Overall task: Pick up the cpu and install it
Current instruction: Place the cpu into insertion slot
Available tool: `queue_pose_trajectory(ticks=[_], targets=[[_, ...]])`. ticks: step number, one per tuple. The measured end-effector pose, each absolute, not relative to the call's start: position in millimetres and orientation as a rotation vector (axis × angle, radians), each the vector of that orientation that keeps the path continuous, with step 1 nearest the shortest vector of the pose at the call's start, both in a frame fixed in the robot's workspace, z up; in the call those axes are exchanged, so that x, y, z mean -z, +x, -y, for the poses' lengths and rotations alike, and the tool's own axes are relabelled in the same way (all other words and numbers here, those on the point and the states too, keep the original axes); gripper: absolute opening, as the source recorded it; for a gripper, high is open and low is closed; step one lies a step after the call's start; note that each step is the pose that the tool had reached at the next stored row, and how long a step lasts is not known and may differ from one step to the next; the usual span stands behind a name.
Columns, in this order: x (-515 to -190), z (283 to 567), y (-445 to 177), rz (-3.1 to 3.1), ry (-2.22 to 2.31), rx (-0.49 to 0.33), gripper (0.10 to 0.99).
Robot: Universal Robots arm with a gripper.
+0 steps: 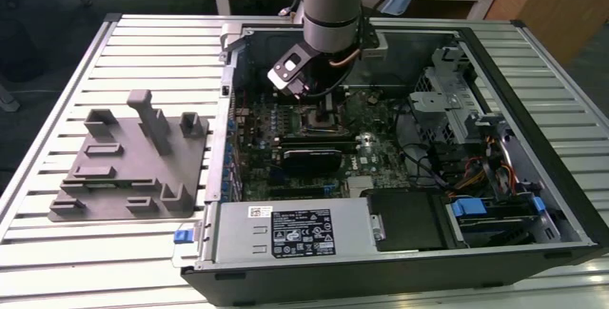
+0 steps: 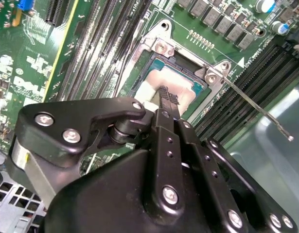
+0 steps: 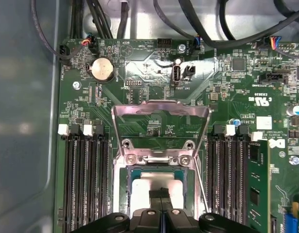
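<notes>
One gripper point(image 2: 165, 97), jaws pressed together, tip at the cpu point(image 2: 184, 90).
Exterior view: arm point(image 1: 333, 9) near-upright, upper centre; first wrist view: socket lid point(image 3: 161, 109) raised.

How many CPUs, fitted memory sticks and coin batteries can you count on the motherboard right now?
cpu: 1
memory stick: 1
coin battery: 1
Total: 3
</notes>
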State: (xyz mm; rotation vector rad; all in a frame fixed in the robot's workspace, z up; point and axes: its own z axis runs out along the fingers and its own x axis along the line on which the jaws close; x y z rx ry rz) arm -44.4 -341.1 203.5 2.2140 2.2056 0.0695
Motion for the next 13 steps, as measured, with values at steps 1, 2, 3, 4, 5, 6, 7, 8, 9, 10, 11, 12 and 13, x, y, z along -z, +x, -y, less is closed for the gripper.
queue_pose_trajectory(ticks=[1,2,3,4,5,6,7,8,9,10,11,12,13], targets=[[-205,341,-44,-2.206,2.214,-0.070,0.106],[-207,341,-44,-2.206,2.214,-0.069,0.106],[-209,341,-44,-2.206,2.214,-0.069,0.106],[-212,341,-44,-2.206,2.214,-0.069,0.106],[-215,341,-44,-2.206,2.214,-0.069,0.106],[-218,341,-44,-2.206,2.214,-0.069,0.106],[-221,341,-44,-2.205,2.214,-0.070,0.106],[-224,341,-44,-2.205,2.214,-0.070,0.106],[-227,341,-44,-2.205,2.214,-0.070,0.106],[-231,341,-44,-2.205,2.213,-0.070,0.106],[-234,341,-44,-2.205,2.213,-0.070,0.106],[-236,341,-44,-2.205,2.213,-0.071,0.106],[-239,341,-44,-2.205,2.213,-0.071,0.106]])
